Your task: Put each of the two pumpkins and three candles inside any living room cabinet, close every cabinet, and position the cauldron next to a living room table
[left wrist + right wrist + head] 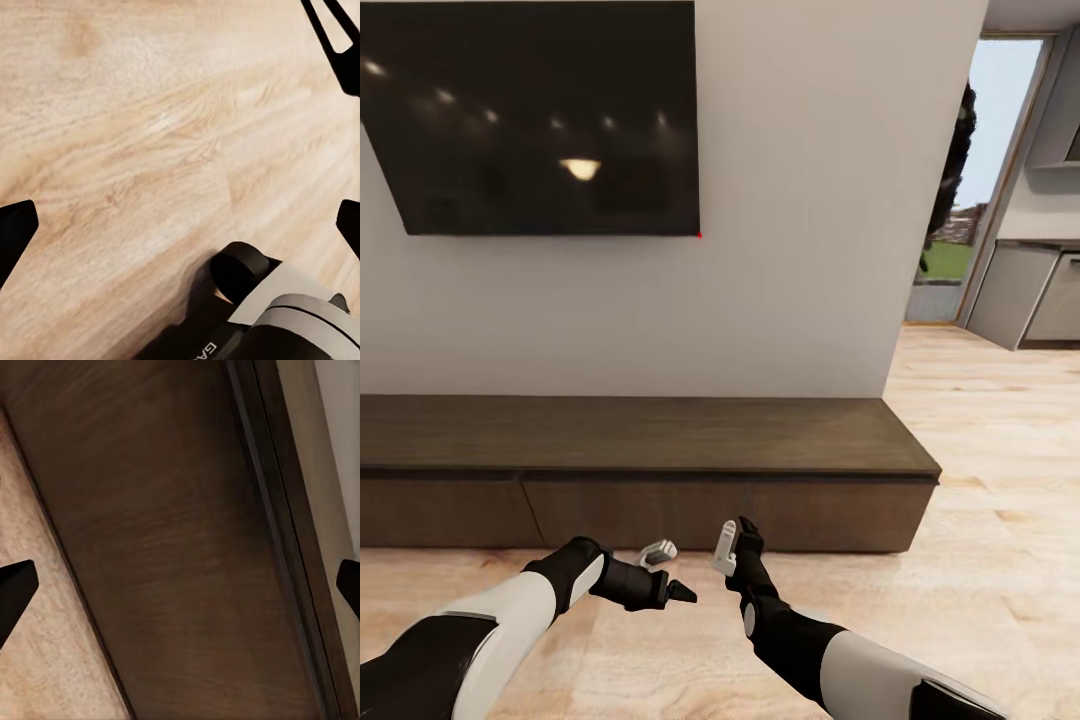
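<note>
the robot faces the cabinet, its drawer fronts flush and shut, with the left gripper and right gripper both spread wide and empty over the wooden floor, so the stowing of pumpkins and candles appears outstanding.

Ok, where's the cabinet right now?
In the head view the cabinet runs along the wall under the TV, straight ahead of both claws, its drawer fronts closed. The right wrist view looks at its dark front.
</note>
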Available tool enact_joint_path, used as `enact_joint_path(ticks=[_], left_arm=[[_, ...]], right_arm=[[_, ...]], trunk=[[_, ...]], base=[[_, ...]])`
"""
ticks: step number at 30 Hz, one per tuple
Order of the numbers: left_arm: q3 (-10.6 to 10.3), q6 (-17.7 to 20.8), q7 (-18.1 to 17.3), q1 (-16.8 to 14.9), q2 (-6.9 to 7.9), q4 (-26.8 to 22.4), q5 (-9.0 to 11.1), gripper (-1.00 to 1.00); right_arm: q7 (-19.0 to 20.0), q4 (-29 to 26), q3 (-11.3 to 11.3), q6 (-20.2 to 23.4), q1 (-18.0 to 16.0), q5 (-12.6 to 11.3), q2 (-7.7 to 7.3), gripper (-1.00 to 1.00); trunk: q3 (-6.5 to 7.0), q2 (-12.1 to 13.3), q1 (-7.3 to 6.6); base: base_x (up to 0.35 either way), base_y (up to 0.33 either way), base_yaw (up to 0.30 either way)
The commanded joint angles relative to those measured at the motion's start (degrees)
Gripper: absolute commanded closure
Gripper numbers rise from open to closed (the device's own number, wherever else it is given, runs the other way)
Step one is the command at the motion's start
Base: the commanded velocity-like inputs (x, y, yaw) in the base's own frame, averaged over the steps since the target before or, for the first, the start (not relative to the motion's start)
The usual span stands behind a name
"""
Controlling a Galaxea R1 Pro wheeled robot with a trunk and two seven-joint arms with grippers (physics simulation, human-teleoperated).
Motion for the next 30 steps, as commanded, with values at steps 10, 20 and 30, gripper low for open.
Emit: enact_joint_path(ticks=[10,20,30], left_arm=[[-0.27,-2.6,-1.66,-0.02,0.02,-0.15,0.06,-1.0],[-0.2,-2.94,-3.38,-0.02,-0.07,-0.26,0.05,-1.0],[-0.16,-2.98,-3.46,-0.02,-0.05,-0.27,0.06,-1.0]], right_arm=[[-1.01,-0.01,0.26,0.57,-0.05,0.54,0.0,-1.0],[-1.16,0.04,0.23,0.57,-0.05,0.54,0.0,-1.0],[-8.31,2.29,0.22,0.66,-0.08,0.54,0.0,-1.0]], trunk=[[-2.27,-0.17,0.25],[-4.49,-0.31,0.51],[-4.49,-0.31,0.51]], base=[[0.0,0.0,0.0],[0.0,0.0,0.0],[0.0,0.0,0.0]])
